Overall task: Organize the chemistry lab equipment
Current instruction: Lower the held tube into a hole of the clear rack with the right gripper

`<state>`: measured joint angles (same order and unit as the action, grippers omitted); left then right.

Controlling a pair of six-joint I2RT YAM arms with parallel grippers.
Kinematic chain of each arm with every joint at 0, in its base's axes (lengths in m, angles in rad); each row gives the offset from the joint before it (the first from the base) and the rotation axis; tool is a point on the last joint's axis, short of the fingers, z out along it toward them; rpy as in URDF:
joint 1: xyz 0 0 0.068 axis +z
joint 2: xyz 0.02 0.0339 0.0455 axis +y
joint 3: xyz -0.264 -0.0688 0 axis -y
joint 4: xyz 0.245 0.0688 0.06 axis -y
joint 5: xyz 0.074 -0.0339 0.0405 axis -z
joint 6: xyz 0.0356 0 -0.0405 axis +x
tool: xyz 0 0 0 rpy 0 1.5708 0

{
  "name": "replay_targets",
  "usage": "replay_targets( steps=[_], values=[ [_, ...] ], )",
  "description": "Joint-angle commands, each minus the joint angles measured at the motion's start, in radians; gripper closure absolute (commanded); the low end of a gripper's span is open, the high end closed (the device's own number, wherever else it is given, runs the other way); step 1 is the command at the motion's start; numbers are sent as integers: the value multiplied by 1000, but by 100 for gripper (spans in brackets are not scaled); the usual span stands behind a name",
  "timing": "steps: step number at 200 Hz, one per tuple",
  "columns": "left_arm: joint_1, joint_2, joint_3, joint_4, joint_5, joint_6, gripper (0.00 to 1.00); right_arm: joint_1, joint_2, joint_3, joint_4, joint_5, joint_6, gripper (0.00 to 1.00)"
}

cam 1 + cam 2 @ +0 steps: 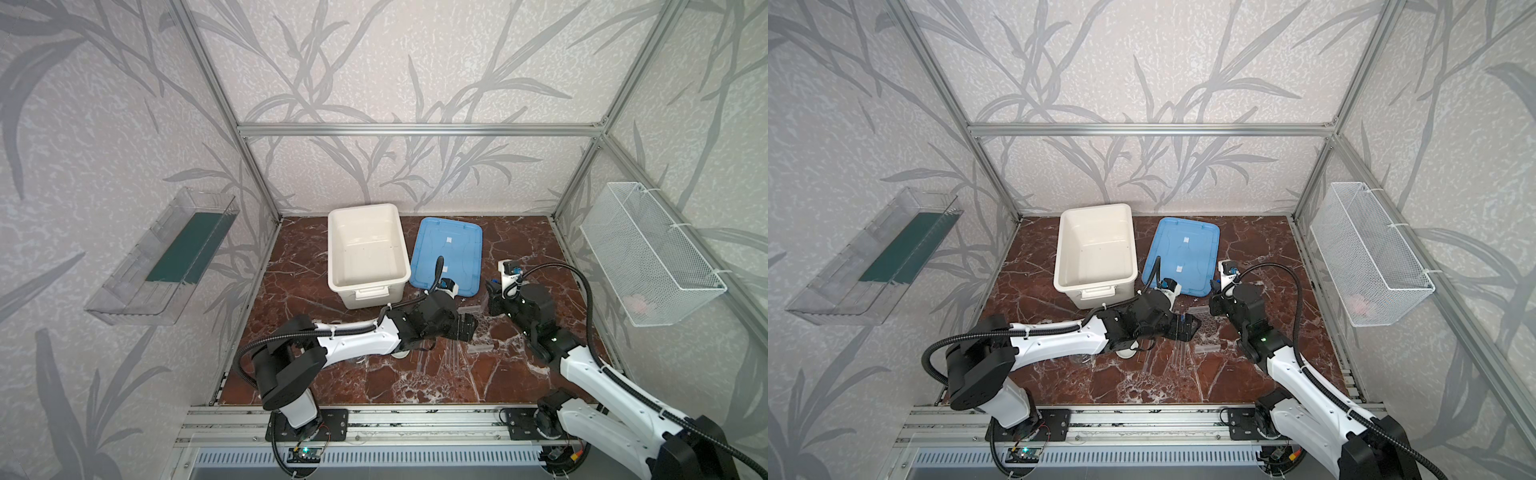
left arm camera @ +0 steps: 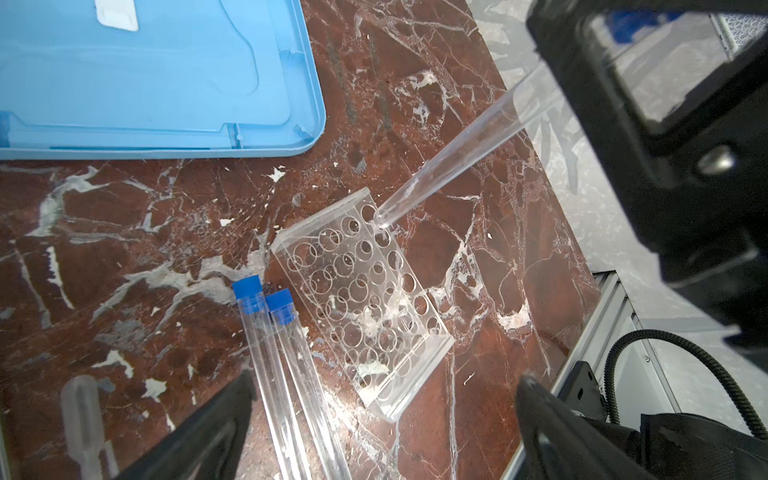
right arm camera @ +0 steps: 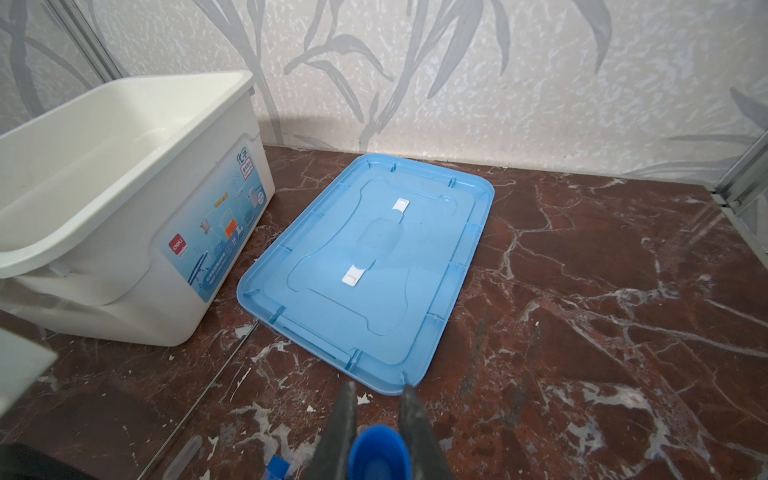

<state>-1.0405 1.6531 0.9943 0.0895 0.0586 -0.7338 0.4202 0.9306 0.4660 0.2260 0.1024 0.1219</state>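
Here, the left end effector (image 2: 386, 380) is spread wide and grips nothing. It hovers over the red-brown marbled surface (image 2: 124, 257). Directly under and ahead of the gap between its black fingers (image 2: 216, 424) lies the clear honeycomb-holed acrylic rack (image 2: 361, 307), flat on the surface. Two clear blue-capped tubes (image 2: 270, 340) lie side by side on the surface, touching each other, just inside one finger and alongside the rack. A translucent plastic dropper (image 2: 83, 411) lies outside that same finger.

The right end effector (image 3: 379, 399) is nearly closed, pinching a third clear tube (image 2: 457, 153) just below its round blue cap (image 3: 378, 453). The tube hangs tilted from the fingers. Its lower tip meets a corner hole at the rack's far end, away from the left end effector. Whether the tip has entered the hole cannot be told.

Just beyond the right end effector's fingertips lies the light blue rectangular plastic lid (image 3: 374, 266), flat on the surface. The white rectangular plastic box (image 3: 104, 199) stands open beside the lid.
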Motion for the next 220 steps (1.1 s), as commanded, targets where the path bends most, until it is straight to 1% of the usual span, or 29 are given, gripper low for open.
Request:
replay_targets(
  steps=[1,70,148,189,207,220],
  values=[
    [-3,17,32,0,8,-21,1,2,4,-5,80,28,-20,83],
    [-2,28,20,3,0,-29,1,7,44,-40,117,40,-28,83],
    [-1,23,-7,15,-13,-30,1,26,122,-86,205,48,-40,83],
    [-2,30,-12,6,-30,-45,1,50,133,-92,268,60,-131,83],
    [-2,34,-11,6,-29,-44,1,50,139,-86,269,87,-156,82],
    [-2,35,-12,3,-31,-42,1,49,139,-86,268,64,-175,82]
  ],
)
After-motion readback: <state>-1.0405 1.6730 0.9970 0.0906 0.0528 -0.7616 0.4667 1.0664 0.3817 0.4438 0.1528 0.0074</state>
